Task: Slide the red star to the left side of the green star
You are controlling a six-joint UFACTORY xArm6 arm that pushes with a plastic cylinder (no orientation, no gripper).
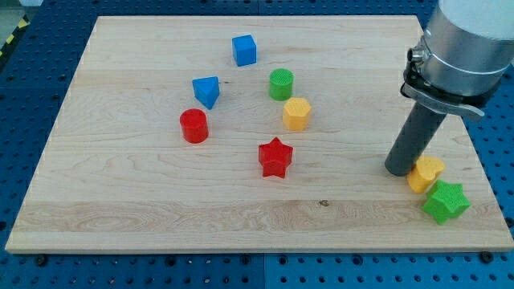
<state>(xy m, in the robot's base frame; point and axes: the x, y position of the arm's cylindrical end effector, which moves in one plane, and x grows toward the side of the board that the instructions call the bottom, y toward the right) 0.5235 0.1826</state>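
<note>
The red star (275, 157) lies near the middle of the wooden board, a little toward the view's bottom. The green star (446, 201) lies near the board's bottom right corner. A yellow heart-shaped block (426, 173) touches the green star's upper left. My tip (400, 170) rests on the board just left of the yellow heart block, up and left of the green star and well to the right of the red star.
A red cylinder (193, 126), a blue triangular block (207, 91), a blue cube (244, 50), a green cylinder (281, 83) and a yellow hexagonal block (296, 114) lie farther up the view than the red star. The board's right edge (482, 160) is close to the green star.
</note>
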